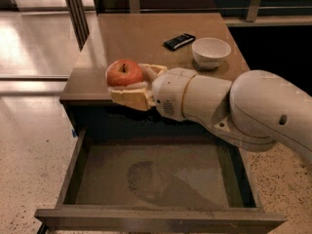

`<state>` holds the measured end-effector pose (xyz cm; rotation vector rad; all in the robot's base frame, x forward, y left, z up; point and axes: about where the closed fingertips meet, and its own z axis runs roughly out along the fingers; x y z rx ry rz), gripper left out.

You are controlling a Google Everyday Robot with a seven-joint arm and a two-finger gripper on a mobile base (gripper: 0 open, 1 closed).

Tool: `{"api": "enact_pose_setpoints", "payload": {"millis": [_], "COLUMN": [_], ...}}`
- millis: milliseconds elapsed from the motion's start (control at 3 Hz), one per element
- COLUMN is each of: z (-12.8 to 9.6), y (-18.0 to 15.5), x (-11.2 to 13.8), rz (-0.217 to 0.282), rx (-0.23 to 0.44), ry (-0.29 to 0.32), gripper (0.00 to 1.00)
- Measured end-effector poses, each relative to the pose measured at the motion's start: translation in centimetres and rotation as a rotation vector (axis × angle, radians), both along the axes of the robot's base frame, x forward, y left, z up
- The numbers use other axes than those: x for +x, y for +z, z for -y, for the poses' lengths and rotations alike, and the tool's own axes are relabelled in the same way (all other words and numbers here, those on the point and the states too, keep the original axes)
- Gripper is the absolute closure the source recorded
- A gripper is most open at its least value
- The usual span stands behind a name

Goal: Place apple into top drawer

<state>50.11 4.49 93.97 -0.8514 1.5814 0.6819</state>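
Above the back of the wide, shallow brown-grey wooden top drawer (97,179), which stood open to receive it, the cream two-finger gripper (127,84) clasped the small round red-orange apple (124,73), ready, I judged, for lowering.

We can read no text, label, brand, number or sign anywhere. There is none on the gripper (129,87), which clasps the apple (124,72) at the front edge of the surface (146,33), above the open top drawer (161,222). Nor is there any on the dark flat object (179,41) or the white bowl (211,51) farther back.
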Motion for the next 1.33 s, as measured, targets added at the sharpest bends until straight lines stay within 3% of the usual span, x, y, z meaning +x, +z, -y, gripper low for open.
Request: {"api": "enact_pose_setpoints", "payload": {"millis": [333, 667, 1333], "z": [-0.1, -0.4, 5.2], "y": [-2.7, -2.6, -7.9], "x": [-2.2, -2.2, -3.0], "rz": [-0.051, -0.051, -0.144], "rx": [-0.007, -0.012, -0.008], "ry": [-0.019, -0.01, -0.171], "gripper": [1.0, 1.0, 1.0]}}
